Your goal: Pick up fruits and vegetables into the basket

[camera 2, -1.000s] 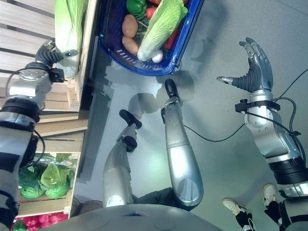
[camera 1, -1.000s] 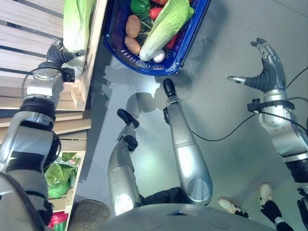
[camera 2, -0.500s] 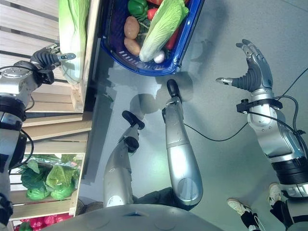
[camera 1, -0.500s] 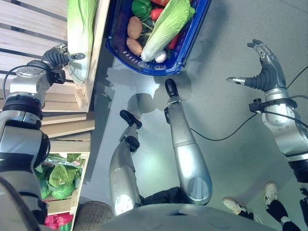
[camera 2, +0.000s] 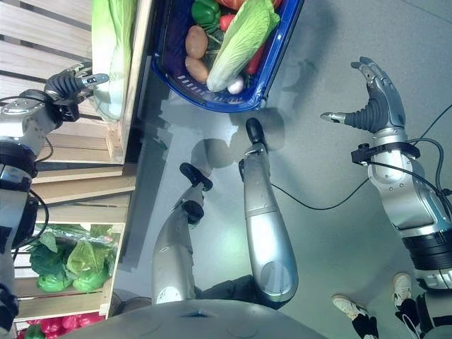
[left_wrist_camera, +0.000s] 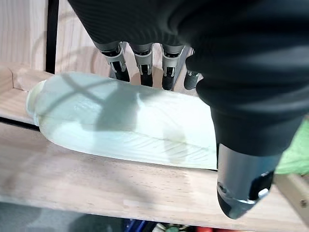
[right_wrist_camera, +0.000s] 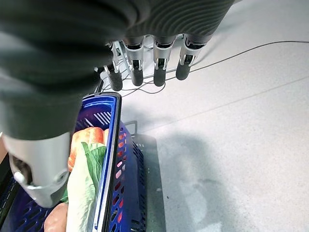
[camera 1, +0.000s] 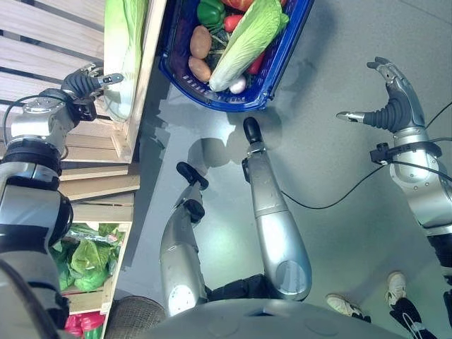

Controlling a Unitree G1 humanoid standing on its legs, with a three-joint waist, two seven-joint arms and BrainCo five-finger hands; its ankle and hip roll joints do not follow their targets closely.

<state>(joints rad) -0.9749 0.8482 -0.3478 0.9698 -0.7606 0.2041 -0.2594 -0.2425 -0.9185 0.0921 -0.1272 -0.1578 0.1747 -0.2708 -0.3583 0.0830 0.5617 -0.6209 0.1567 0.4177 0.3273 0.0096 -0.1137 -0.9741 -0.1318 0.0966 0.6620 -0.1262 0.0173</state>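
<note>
Two cabbages: one in basket; one in crate.

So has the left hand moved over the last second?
Yes. The left hand has shifted slightly and is still at the cabbage in the crate; its fingers hover open.

A pale green cabbage lies lengthwise in the wooden crate, left of the blue basket already holding vegetables.
</note>
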